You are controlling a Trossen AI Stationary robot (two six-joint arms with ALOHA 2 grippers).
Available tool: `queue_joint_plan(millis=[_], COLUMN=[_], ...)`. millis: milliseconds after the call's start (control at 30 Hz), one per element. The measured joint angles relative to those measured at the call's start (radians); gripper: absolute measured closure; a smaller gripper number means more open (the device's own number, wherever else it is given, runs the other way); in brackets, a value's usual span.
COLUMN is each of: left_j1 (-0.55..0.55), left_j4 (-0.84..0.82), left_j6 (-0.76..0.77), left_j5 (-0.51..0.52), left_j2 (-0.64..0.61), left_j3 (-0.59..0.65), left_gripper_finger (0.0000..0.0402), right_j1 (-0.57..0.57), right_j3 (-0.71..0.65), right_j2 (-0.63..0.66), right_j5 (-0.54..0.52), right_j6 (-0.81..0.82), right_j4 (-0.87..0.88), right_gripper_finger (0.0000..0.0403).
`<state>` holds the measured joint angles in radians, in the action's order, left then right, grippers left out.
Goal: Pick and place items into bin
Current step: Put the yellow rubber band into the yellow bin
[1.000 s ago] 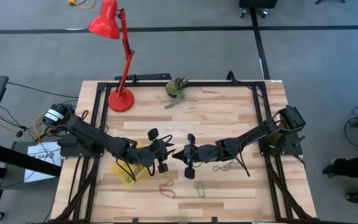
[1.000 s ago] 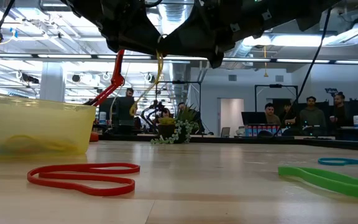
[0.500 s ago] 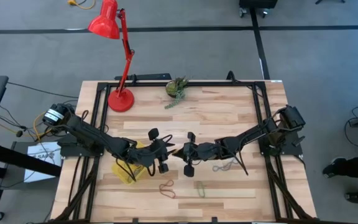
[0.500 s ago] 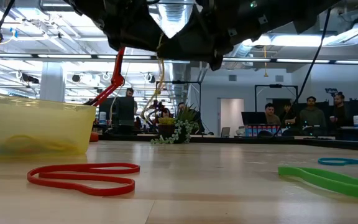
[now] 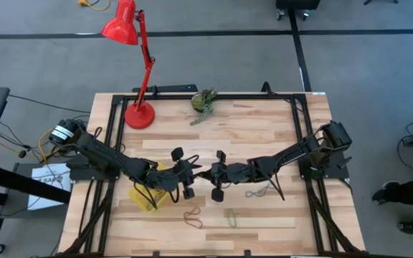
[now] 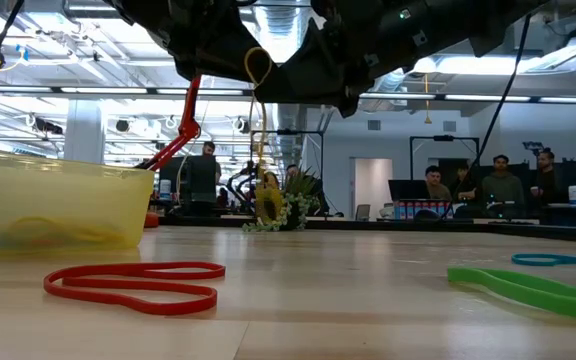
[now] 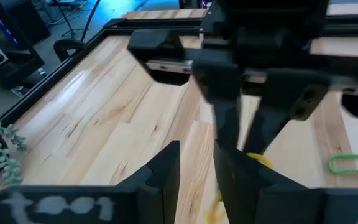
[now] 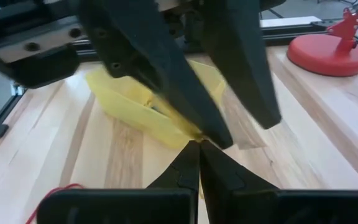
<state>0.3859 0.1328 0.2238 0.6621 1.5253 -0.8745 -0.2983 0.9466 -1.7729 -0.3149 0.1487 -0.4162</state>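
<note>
A yellow rubber band (image 6: 260, 130) hangs in the air above the table's middle, with a small loop on top. My right gripper (image 5: 206, 177) (image 8: 199, 149) is shut on it. My left gripper (image 5: 195, 176) (image 7: 197, 163) faces it tip to tip, open, its fingers (image 8: 160, 68) both to one side of the right fingertips. The yellow bin (image 5: 149, 195) (image 6: 48, 205) stands on the table under the left arm. On the boards near the front edge lie a red band (image 6: 133, 285) (image 5: 192, 217) and a green band (image 6: 528, 290) (image 5: 231, 217). My right gripper pinches the yellow band near its upper end (image 7: 257, 160) between its shut fingertips. The fingers come in roughly level from the table's right side. The band is lifted clear and hangs slack below them (image 6: 266, 195); a short loop (image 6: 258, 65) stands above the hold.
A teal band (image 6: 563, 259) and a grey band (image 5: 257, 192) lie to the right. The red lamp base (image 5: 139, 115) and a green plant clump (image 5: 204, 102) stand by the far edge. People sit in the room beyond the table.
The yellow band hung slanting toward the bin side; it has swung and now hangs straight down, lower, with a small loop raised above the fingertips. The right gripper has edged slightly toward the left gripper.
</note>
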Motion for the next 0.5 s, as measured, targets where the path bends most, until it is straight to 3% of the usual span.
queue_joint_plan(millis=[200, 500], left_j1=[0.001, 0.054], left_j4=[-0.031, -0.04], left_j6=[0.005, 0.005], left_j5=[0.057, 0.053], left_j2=[0.0, -0.002], left_j3=[0.0, 0.0], left_gripper_finger=[0.0313, 0.0313], right_j1=[-0.029, -0.042], right_j3=[0.0, 0.0], right_j2=[0.0, 0.0], right_j5=[-0.013, -0.202], right_j6=[0.0, 0.001], right_j4=[0.005, 0.072], right_gripper_finger=[0.0402, 0.0403])
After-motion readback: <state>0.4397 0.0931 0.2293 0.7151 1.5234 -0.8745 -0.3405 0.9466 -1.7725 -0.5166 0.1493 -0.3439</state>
